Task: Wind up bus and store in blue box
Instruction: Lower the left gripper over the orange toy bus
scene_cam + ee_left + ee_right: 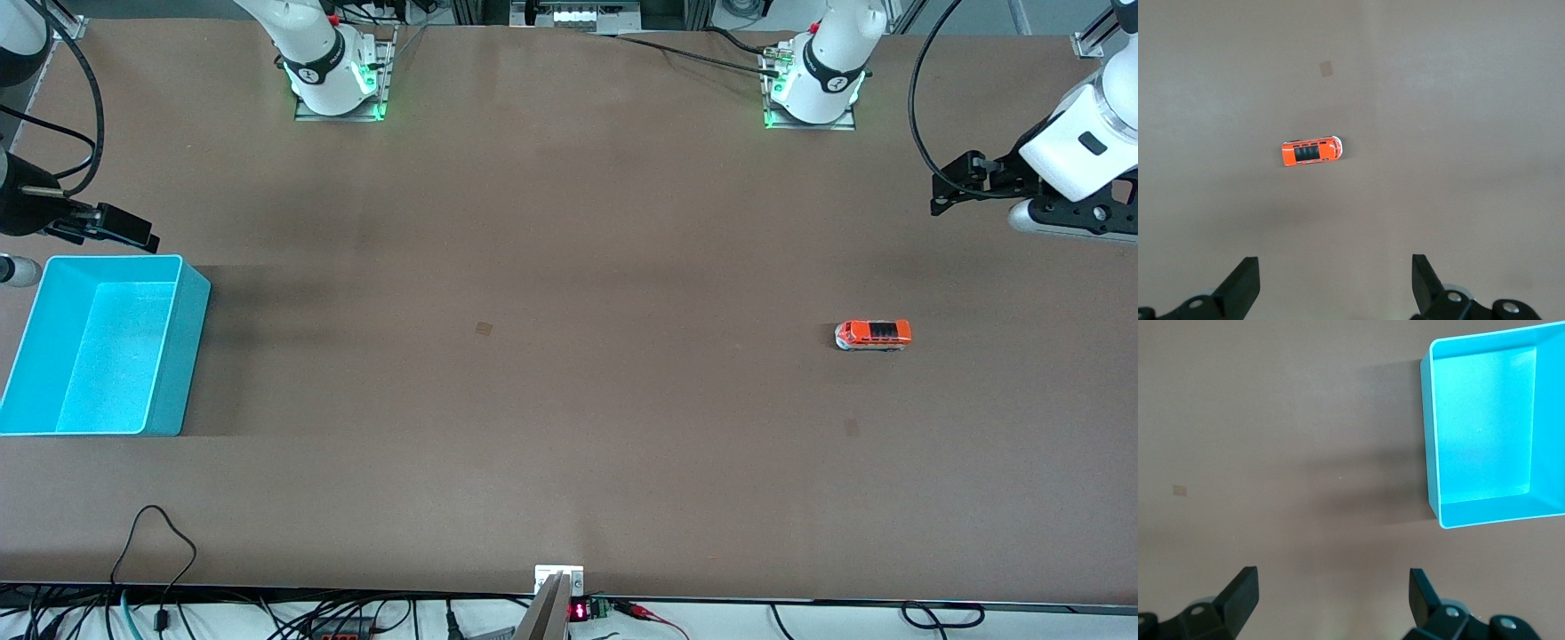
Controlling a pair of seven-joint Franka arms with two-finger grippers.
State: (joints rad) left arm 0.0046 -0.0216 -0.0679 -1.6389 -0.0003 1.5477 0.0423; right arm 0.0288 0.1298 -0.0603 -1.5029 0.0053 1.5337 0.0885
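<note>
The small orange bus (873,334) stands on its wheels on the brown table, toward the left arm's end. It also shows in the left wrist view (1311,151). The blue box (182,356) sits at the right arm's end, open and empty, and also shows in the right wrist view (1431,453). My left gripper (947,191) hangs open and empty over the table at the left arm's end, apart from the bus; its fingertips (1245,280) are spread wide. My right gripper (133,231) hangs open and empty high over the table.
A small tan patch (484,328) lies flat near the table's middle. Cables and a small device (560,587) line the table edge nearest the front camera. The arm bases (338,76) stand along the farthest edge.
</note>
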